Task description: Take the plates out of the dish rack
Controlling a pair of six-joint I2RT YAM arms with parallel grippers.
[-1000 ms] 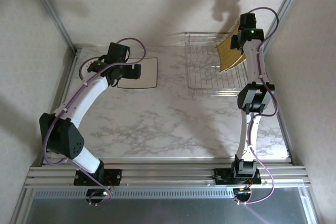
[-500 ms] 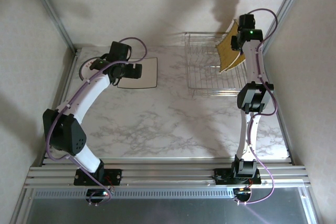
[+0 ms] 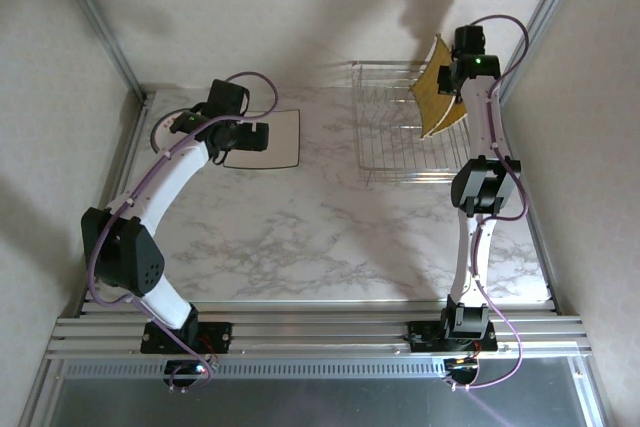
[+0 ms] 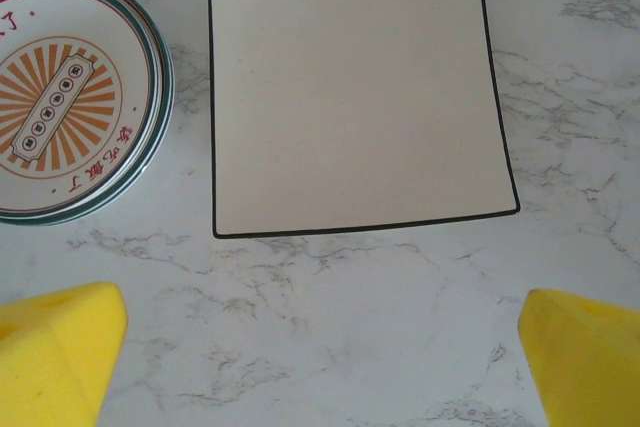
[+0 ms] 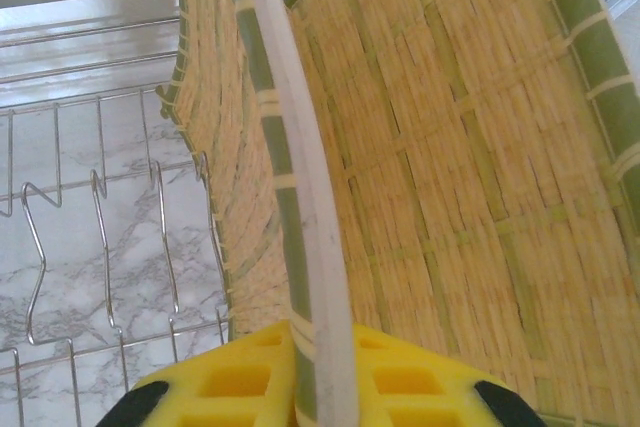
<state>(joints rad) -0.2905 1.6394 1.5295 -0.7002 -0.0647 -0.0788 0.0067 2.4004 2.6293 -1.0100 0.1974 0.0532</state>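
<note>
My right gripper [image 5: 325,372] is shut on the upper edge of a striped yellow square plate [image 5: 300,197], its yellow pads [image 5: 240,377] clamping the white rim. In the top view that striped yellow plate [image 3: 438,92] stands tilted at the right end of the dish rack [image 3: 395,137], with the right gripper [image 3: 458,75] above it. My left gripper [image 4: 325,367] hovers open over the marble, just short of a whitish square plate [image 4: 350,97] that lies flat. A stack of round plates [image 4: 65,97] with orange centres sits left of it.
The rack's wire dividers [image 5: 100,237] stand left of the gripped plate with marble showing through. Enclosure walls and metal posts [image 3: 100,22] border the table at left, back and right. Bare marble [image 3: 320,237] lies between the arms.
The right gripper has shut on the striped plate's edge, and the plate still stands in the rack. The left arm shifted a little at first, then held still with its gripper open.
</note>
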